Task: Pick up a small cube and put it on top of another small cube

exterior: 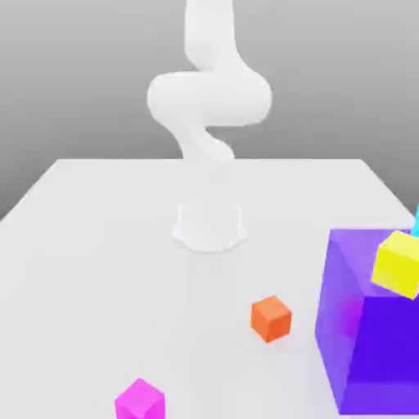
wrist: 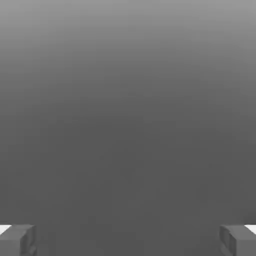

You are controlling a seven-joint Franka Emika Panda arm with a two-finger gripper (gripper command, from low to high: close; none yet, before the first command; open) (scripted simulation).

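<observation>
The small cube (exterior: 140, 400), bright magenta, sits on the white table near the front edge at the exterior view's left. A small orange cube (exterior: 271, 318) rests further right, apart from it. In the hand view my gripper (wrist: 128, 240) is open, its two grey fingertips (wrist: 17, 240) far apart with nothing between them, facing plain grey background. The white arm (exterior: 209, 98) rises from its base (exterior: 209, 225) at the table's middle and bends upward out of the exterior view.
A huge purple cube (exterior: 372, 327) stands at the exterior view's right front, with a yellow cube (exterior: 398, 263) at its upper corner and a sliver of cyan (exterior: 416, 221) behind it. The white table (exterior: 98, 245) spreads left of the base.
</observation>
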